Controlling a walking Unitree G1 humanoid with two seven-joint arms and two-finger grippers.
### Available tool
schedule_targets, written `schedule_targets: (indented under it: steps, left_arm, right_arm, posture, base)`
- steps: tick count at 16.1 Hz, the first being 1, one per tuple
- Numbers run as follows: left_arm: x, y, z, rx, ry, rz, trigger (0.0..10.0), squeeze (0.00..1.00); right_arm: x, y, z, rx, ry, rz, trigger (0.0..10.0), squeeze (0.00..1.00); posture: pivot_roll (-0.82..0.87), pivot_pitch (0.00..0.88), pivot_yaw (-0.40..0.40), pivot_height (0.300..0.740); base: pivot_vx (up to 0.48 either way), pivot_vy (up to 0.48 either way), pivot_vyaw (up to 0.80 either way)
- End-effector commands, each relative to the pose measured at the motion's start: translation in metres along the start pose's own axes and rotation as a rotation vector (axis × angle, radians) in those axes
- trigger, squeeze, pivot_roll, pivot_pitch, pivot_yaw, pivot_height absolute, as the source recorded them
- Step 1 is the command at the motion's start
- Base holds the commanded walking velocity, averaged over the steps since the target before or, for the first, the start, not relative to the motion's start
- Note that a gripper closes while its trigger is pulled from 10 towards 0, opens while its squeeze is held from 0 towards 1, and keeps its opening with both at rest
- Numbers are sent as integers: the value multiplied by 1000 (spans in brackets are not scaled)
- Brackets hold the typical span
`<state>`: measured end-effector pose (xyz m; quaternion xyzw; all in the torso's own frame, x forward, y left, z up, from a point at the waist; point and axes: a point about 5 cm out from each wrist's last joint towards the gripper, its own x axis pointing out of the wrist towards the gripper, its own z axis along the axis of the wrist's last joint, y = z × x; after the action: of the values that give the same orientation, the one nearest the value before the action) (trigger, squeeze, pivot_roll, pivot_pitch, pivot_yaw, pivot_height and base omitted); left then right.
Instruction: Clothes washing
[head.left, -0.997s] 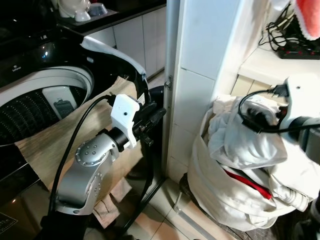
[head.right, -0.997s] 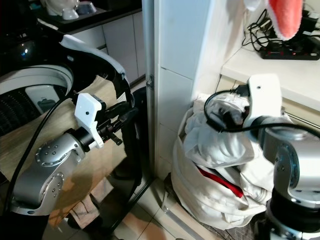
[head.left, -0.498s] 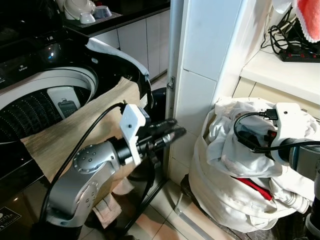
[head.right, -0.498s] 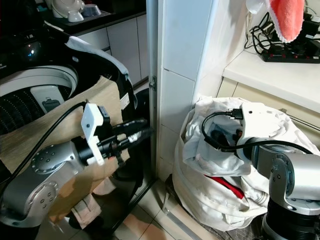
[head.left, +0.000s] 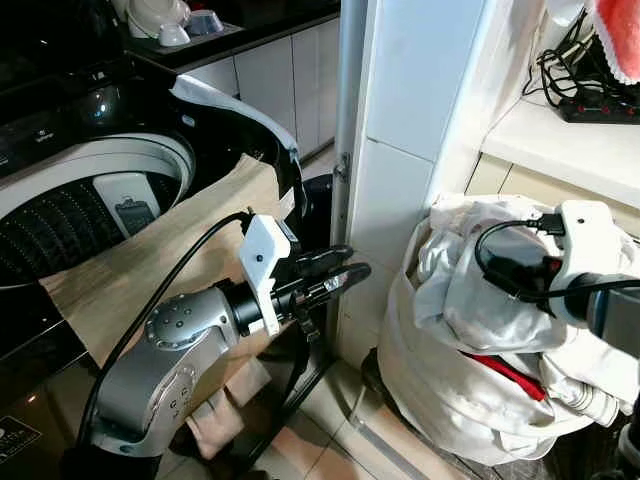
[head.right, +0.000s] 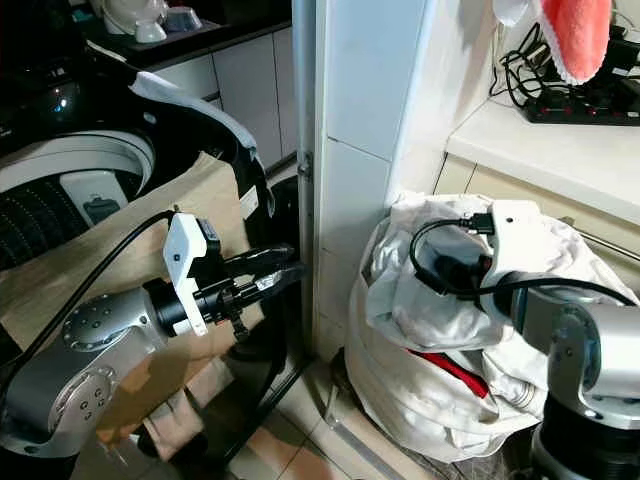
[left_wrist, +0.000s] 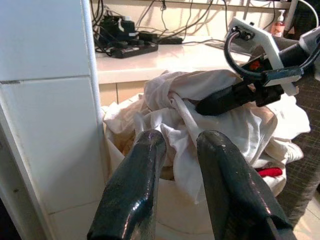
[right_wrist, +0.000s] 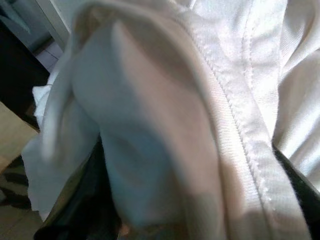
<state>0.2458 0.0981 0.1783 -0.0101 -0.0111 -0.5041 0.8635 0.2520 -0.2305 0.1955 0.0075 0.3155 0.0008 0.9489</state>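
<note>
— What changed in the last second?

— The left gripper (head.left: 345, 272) swung away from the washing machine (head.left: 90, 190) and now points across the tiled pillar (head.left: 400, 150) toward the laundry bag (head.left: 440, 380); the right gripper (left_wrist: 220, 100) dropped from above the heap into the white garment (head.right: 440, 310); I'd judge a pickup is under way.

— And the jaws?

— Left: slightly apart, holding nothing, touching nothing; right: its fingers are buried in white cloth with fabric bunched between them in the wrist view, but wide apart, not closed on the garment, which still lies on top of the bag beside the pillar; a beige cloth (head.left: 130, 270) drapes over the drum's rim.
</note>
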Motion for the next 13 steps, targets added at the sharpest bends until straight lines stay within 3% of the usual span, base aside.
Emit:
schedule_targets:
  steps: [1,10,13]
  left_arm:
    - [3,4,1,26,5,14,10000,0]
    - [9,13,2,43,-20,81,10000,0]
    - [12,17,-2,53,-7,156,10000,0]
  right_arm:
    - [-5,-1,9,1,-36,16,0,0]
    - [-15,-2,23,10,-111,80,0,0]
    - [-18,-2,25,64,-149,142,0,0]
  posture:
    - [-89,0,26,740]
    - [-108,0,32,740]
    - [-111,0,29,740]
  base:
    - [0,0,0]
    - [0,0,0]
    - [0,0,0]
